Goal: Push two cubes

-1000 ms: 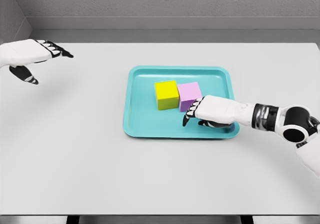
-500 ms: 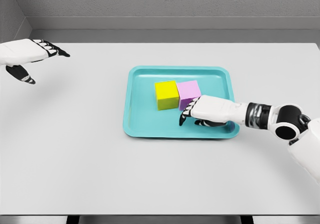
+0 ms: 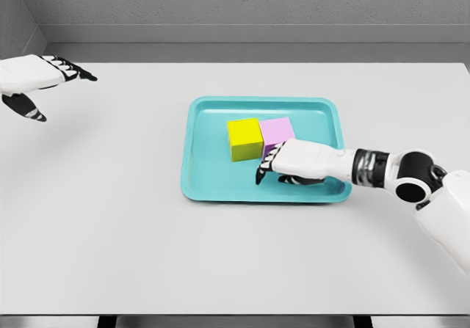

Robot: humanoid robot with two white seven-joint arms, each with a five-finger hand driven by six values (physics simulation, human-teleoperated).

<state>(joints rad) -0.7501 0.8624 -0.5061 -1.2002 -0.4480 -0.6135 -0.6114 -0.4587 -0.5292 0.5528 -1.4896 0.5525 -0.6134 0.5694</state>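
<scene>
— Cubes first: where did they sit?
— Inside the shallow teal plastic tray (image 3: 197, 152) at frame centre on the grey table (image 3: 110, 232); the yellow cube (image 3: 244, 138) touched the pink cube (image 3: 277, 132).
— And the hands?
— The right hand (image 3: 297, 161), fingers extended and holding nothing, lay against the pink cube's front. The left hand (image 3: 33, 78), upper left, hung open.
— Which step?
— Mid-push, I judged; next, press leftward so both cubes slide together.

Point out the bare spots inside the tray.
In the teal tray, the floor is bare left of the yellow cube and along the far rim. The near right is crowded: the right robot hand lies against the purple cube.
</scene>
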